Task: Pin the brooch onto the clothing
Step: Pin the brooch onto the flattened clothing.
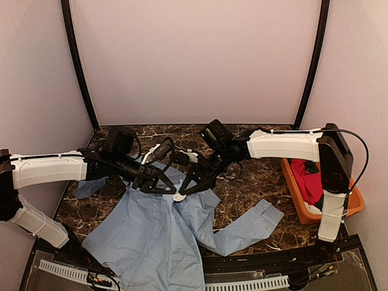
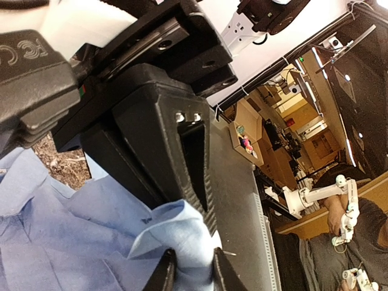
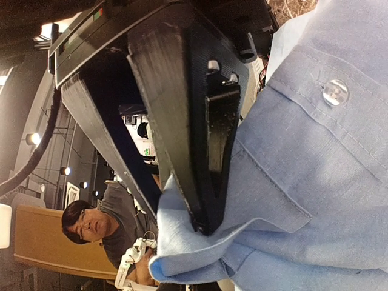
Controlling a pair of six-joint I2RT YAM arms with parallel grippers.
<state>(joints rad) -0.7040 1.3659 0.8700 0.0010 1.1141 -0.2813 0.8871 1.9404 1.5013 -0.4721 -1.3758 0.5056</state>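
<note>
The light blue shirt (image 1: 151, 236) lies spread on the dark marble table, collar end toward the middle. Both grippers meet at its upper edge. My left gripper (image 1: 171, 188) is shut on a bunched fold of shirt cloth (image 2: 182, 230), which sits squeezed between its two fingers (image 2: 162, 276). My right gripper (image 1: 182, 191) is shut on the small round white brooch near a clear button (image 3: 335, 92). Its black finger (image 2: 182, 151) fills the left wrist view. A small white tip with a thin metal pin (image 2: 229, 253) pokes out beside the pinched fold. The brooch itself does not show clearly in the wrist views.
An orange bin (image 1: 301, 209) holding a red garment (image 1: 308, 182) stands at the right edge. A shirt sleeve (image 1: 248, 227) stretches right toward it. Walls and black posts close in the back and sides. Cables trail around both wrists.
</note>
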